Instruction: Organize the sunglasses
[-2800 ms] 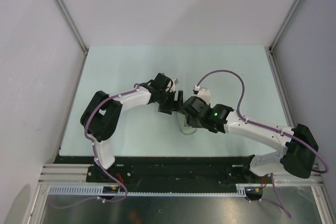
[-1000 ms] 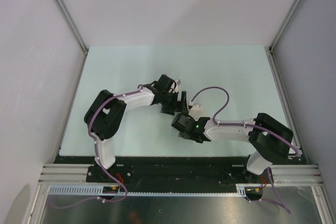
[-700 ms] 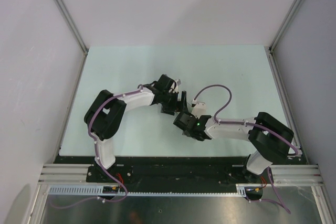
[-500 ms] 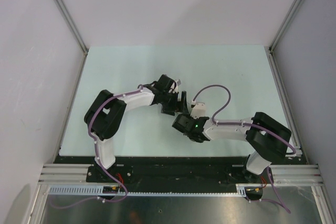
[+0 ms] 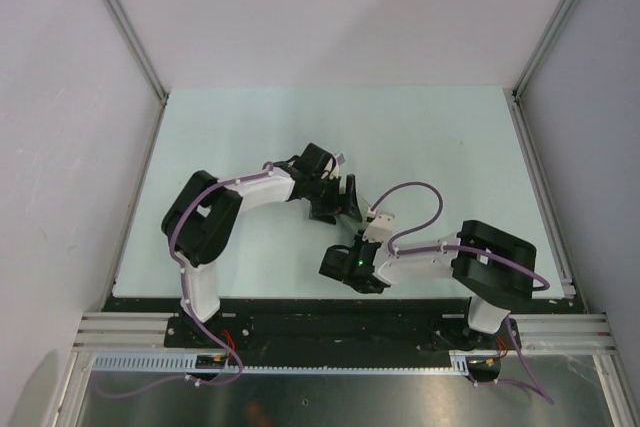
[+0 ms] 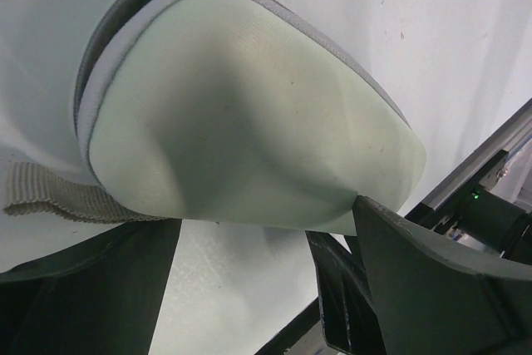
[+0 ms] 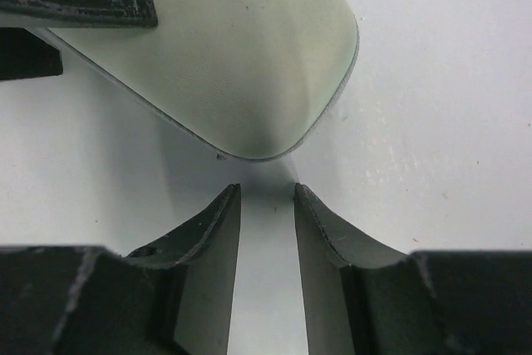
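**Pale green table (image 5: 230, 127): right arm pulled back**

Right gripper (image 7: 266, 197) has retreated nearward, jaws narrowed and empty, just short of the oblong beige fabric case (image 7: 241, 56). Left gripper (image 6: 262, 222) straddles that case wide, apparently gripping. Sunglasses not visible; likely inside, stowing probably done.

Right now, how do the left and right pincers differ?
Spread: the left pincer stands wide; the right pincer shows only a narrow gap.
Contact: the left pincer's tips meet the beige case, grip unclear; the right pincer sits just short of its rounded end, empty.
Shared: both point at the case.
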`<control>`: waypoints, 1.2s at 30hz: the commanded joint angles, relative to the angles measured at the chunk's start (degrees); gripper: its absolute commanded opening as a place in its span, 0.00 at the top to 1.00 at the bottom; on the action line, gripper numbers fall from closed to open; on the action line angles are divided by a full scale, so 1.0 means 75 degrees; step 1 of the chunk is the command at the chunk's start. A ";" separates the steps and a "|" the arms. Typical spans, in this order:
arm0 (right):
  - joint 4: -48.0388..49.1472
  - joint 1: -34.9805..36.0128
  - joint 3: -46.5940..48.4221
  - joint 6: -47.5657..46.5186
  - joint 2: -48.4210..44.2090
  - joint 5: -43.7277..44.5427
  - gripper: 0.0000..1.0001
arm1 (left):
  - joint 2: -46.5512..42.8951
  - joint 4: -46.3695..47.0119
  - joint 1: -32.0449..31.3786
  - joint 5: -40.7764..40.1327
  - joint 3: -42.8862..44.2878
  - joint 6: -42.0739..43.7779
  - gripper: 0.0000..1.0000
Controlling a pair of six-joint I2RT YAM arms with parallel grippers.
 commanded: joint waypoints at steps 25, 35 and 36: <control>0.0111 -0.0514 0.0801 0.0673 0.0954 0.0048 0.65 | 0.0269 -0.0111 -0.0077 0.0072 -0.0105 0.0179 0.09; -0.0593 -0.0538 0.0848 0.1295 0.0955 0.0270 0.83 | 0.0258 -0.0111 -0.0077 0.0084 -0.0164 0.0156 0.08; -0.0593 -0.0537 0.0860 0.1283 0.0931 0.0294 0.84 | 0.0257 -0.0111 -0.0077 0.0084 -0.0176 0.0156 0.08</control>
